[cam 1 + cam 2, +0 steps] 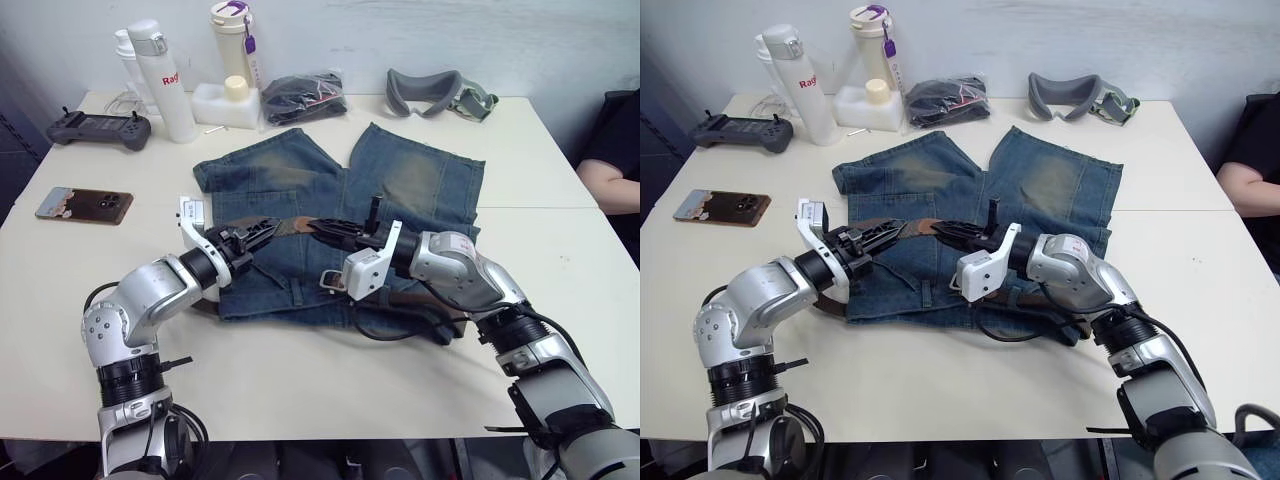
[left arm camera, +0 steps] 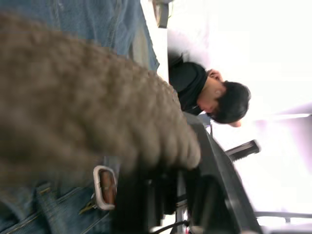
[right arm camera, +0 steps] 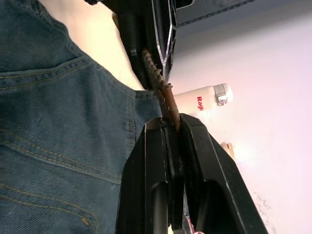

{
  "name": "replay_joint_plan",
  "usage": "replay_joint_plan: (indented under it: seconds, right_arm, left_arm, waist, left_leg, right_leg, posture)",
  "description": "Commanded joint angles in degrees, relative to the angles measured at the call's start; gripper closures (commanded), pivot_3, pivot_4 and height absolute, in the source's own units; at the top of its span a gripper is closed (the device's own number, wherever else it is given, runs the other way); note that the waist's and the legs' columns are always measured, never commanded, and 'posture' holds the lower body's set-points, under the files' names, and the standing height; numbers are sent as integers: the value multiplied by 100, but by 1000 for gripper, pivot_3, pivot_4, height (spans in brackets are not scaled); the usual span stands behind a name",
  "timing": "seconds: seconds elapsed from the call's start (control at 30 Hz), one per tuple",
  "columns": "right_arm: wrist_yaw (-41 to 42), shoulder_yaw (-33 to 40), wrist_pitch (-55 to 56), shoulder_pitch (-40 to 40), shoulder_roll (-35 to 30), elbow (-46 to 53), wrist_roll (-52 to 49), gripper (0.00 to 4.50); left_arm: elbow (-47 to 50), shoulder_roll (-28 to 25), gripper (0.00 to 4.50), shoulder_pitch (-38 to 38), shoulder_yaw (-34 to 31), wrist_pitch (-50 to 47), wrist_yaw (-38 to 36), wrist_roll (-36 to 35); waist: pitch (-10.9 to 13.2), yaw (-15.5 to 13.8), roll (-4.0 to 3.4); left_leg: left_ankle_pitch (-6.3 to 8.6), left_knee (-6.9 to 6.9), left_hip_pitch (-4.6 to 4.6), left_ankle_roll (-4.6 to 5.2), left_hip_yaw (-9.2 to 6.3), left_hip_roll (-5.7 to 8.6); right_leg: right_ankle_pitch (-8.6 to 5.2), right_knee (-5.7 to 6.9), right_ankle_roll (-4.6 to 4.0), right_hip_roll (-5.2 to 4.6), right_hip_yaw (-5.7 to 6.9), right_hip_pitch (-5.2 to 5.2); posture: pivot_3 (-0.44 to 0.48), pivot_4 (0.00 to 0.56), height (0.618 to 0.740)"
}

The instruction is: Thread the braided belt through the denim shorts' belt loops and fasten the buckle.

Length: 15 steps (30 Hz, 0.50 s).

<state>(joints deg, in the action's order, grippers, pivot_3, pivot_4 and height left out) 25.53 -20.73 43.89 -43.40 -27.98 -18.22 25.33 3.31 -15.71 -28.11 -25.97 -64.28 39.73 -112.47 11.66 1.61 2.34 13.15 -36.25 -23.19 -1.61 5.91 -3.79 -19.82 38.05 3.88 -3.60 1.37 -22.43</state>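
the shorts (image 1: 330,200) lie flat mid-table, waistband nearest the robot. above them the belt (image 1: 295,227) spans both grippers: left (image 1: 262,234) and right (image 3: 168,127) each clamp it. likely mid-threading; next, steer the tip toward a loop. the left wrist view shows the buckle (image 2: 105,186) on the denim.

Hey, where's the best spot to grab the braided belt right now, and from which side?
Probably the free stretch of the braided belt spanning between the left gripper and the right gripper above the denim shorts. It lies raised and flat there, so come from above, fingers closing across its narrow width.
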Motion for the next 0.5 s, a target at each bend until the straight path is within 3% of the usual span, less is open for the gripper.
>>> replay_joint_plan:
  seconds: [0.03,0.07,0.1,0.27,0.37,0.4,0.5]
  right_arm:
    - [375,95,18,82,-88,291,-710,4500]
    - [542,98,-39,108,-113,311,-941,4500]
    - [726,106,-109,114,-164,315,-1133,4089]
    - [1972,280,-931,249,-684,540,-2312,1839]
    - [2938,623,-2751,396,-1038,1052,-3699,350]
    - [3202,742,-3497,425,-1175,1259,-4133,53]
    - [4068,933,-5645,498,-1847,1883,-5244,53]
  left_arm:
    - [97,28,4458,-77,-380,134,59,-53]
    - [80,16,4458,-49,-424,97,18,-53]
    - [60,-32,4492,9,-439,50,-7,-53]
    - [120,-458,4500,429,-423,-215,-384,-53]
    - [197,-986,4500,767,-372,-406,-796,-53]
    - [226,-1168,4500,876,-333,-478,-968,-53]
    - [300,-1658,4500,1220,-195,-614,-1445,-53]
  waist:
    - [0,-4,0]
    - [0,-5,0]
    - [0,-6,0]
    - [0,0,0]
    - [0,-3,0]
    - [0,-6,0]
    - [0,-9,-2]
  left_leg:
    - [0,0,0,0,0,0]
    - [0,0,0,0,0,0]
    - [0,0,0,0,-1,1]
    - [0,6,4,0,2,-1]
    - [0,7,3,1,-1,-6]
    - [1,7,3,1,-1,-11]
    - [2,12,2,3,-3,-24]
  right_leg:
    - [0,0,0,0,0,0]
    - [0,-1,0,1,0,1]
    - [0,-2,0,1,1,1]
    - [0,-2,0,1,-3,1]
    - [0,-3,0,0,-3,1]
    - [0,-4,-1,-1,-3,1]
    - [-1,-6,-2,-10,-3,-1]
  posture:
    - [0,150,739]
    - [0,150,739]
    - [0,150,739]
    - [0,150,739]
    - [0,150,739]
    - [0,150,739]
    - [0,150,739]
